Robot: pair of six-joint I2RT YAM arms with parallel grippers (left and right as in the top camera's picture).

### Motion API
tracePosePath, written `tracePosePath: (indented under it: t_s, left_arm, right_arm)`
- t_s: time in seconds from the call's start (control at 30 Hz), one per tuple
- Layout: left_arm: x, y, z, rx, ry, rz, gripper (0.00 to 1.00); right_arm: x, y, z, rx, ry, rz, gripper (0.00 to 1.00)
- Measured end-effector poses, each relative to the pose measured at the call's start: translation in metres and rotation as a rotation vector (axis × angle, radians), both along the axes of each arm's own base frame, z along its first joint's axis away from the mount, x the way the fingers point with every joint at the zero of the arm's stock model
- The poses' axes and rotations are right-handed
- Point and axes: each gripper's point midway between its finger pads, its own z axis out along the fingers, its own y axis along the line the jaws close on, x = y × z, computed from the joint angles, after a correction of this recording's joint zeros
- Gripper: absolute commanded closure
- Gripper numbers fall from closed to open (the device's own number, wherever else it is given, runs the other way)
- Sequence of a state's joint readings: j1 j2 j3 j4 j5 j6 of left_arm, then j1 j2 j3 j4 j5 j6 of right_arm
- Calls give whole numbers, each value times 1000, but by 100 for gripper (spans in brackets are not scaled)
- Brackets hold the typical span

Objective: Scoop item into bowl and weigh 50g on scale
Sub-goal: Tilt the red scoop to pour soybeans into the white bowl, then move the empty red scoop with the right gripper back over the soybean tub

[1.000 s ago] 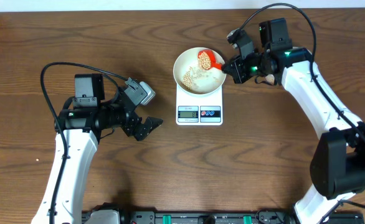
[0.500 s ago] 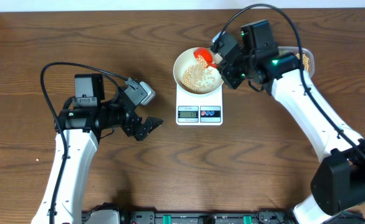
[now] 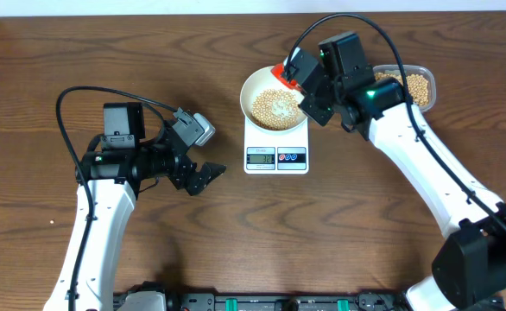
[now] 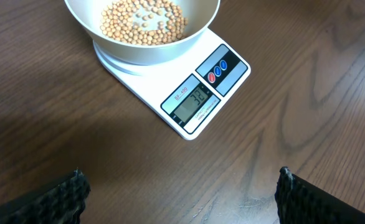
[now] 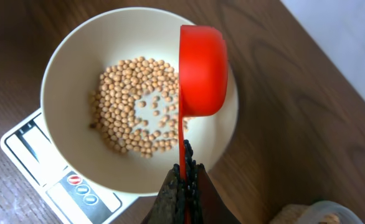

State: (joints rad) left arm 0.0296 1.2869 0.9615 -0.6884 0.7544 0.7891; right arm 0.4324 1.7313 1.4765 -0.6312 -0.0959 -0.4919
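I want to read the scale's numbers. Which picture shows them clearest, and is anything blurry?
Left wrist view: the display on the scale is sharp, without glare, digits legible. Overhead view: that display is too small to read. Right wrist view: it is washed out and unreadable; the right gripper, shut on the red scoop, looks soft near the lens.

table (image 3: 46, 52): matt wood grain; scoop (image 5: 201, 68): glossy red plastic; bowl (image 5: 64, 81): smooth white
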Motion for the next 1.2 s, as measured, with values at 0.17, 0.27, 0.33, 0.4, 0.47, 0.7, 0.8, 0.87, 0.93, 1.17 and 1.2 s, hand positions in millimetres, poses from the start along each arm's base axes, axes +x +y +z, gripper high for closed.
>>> tracePosePath:
  t_s: [0.17,0.27,0.33,0.4,0.47,0.7,0.8,0.87,0.93,1.17,1.2]
  left_arm:
    - [0,0,0,0,0,0,2]
    - [0,0,0,0,0,0,2]
    - [0,0,0,0,0,0,2]
    - [0,0,0,0,0,0,2]
    - [0,0,0,0,0,0,2]
    - [0,0,0,0,0,0,2]
    - [0,0,0,0,0,0,2]
    - [0,0,0,0,0,0,2]
    - [0,0,0,0,0,0,2]
    - [0,0,0,0,-1,0,2]
    - [0,0,0,0,0,0,2]
  right_arm:
    - [0,-1,9,19,-16,-4,99]
    - [-1,-2,17,73,-9,-1,99]
    - [0,-6,24,128,1,-9,99]
    - [2,-13,31,198,23,-28,99]
    - [4,-23,37,270,50,-58,99]
    - [17,-80,56,517,142,-198,99]
    - [17,-109,58,569,174,-276,99]
    - [16,-128,57,589,191,-328,99]
    - [14,-146,55,597,207,-384,99]
    - [0,-205,29,516,279,-612,99]
    - [-2,-212,25,492,283,-641,99]
